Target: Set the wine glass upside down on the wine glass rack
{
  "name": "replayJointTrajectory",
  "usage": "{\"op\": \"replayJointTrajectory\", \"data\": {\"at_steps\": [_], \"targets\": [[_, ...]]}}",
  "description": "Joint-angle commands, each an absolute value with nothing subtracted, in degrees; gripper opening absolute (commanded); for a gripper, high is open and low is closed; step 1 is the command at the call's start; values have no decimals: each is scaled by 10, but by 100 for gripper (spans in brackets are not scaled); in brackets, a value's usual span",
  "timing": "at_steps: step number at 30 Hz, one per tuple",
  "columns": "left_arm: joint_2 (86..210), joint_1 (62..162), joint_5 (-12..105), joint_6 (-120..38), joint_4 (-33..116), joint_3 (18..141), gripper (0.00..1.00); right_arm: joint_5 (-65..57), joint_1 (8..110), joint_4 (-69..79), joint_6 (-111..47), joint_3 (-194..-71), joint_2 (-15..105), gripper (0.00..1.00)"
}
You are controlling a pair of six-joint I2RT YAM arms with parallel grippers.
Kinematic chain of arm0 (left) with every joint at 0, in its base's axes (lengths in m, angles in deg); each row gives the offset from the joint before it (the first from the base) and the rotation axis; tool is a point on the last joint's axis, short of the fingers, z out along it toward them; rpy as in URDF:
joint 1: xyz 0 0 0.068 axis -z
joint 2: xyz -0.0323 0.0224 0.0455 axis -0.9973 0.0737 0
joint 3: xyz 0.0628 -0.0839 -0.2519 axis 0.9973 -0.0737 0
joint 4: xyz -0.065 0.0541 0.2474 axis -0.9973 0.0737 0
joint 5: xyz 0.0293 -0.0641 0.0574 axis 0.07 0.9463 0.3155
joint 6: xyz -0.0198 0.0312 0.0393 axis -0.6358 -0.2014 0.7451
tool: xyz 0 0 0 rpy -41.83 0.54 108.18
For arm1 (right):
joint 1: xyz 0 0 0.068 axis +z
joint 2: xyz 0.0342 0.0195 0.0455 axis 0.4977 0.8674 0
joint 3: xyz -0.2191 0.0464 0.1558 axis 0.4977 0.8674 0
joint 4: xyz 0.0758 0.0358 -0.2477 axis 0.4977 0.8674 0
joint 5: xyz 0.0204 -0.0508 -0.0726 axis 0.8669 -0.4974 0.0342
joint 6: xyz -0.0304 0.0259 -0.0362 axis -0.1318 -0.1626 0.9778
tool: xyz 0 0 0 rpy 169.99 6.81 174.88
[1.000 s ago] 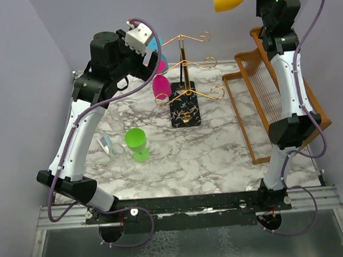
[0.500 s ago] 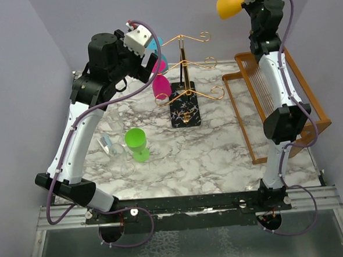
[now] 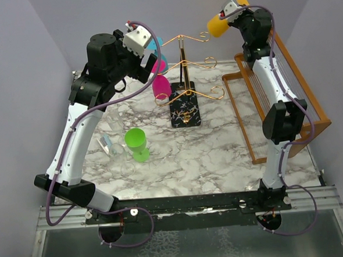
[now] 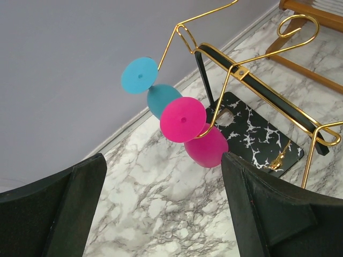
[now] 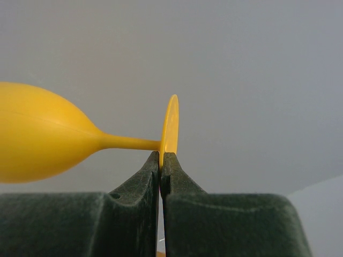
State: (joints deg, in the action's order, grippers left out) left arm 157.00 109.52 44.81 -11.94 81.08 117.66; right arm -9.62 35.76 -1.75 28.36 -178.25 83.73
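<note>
Fingers of the left gripper [image 4: 163, 160] stand spread wide around nothing, left of the wine glass rack [image 3: 183, 75]. Its wrist camera shows a blue glass [image 4: 163, 100] and a pink glass [image 4: 183, 119] hung bowl-down on the rack's left scrolls, half hidden by the arm from above. Just right of the rack's top arm, the right gripper [image 5: 160, 159] pinches the foot rim of the yellow wine glass [image 3: 217, 25], held sideways with its bowl toward the rack. The right wrist view shows that pinch.

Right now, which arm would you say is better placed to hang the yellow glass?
Right: the right gripper pinches the yellow glass by its foot, near the gold rack; the left gripper is open and empty.
</note>
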Motion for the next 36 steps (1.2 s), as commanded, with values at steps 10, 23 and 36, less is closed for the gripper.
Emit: {"op": "replayJointTrajectory", "data": {"at_steps": [10, 23, 36], "targets": [[1550, 1092, 441, -115, 796, 1171, 91, 53, 366, -21, 358, -1780, 851, 3], [1545, 1089, 448, -115, 797, 1166, 91, 30, 402, -38, 461, -1755, 869, 4], [1538, 1085, 448, -110, 798, 1154, 91, 22, 444, -26, 511, -1772, 895, 8]]}}
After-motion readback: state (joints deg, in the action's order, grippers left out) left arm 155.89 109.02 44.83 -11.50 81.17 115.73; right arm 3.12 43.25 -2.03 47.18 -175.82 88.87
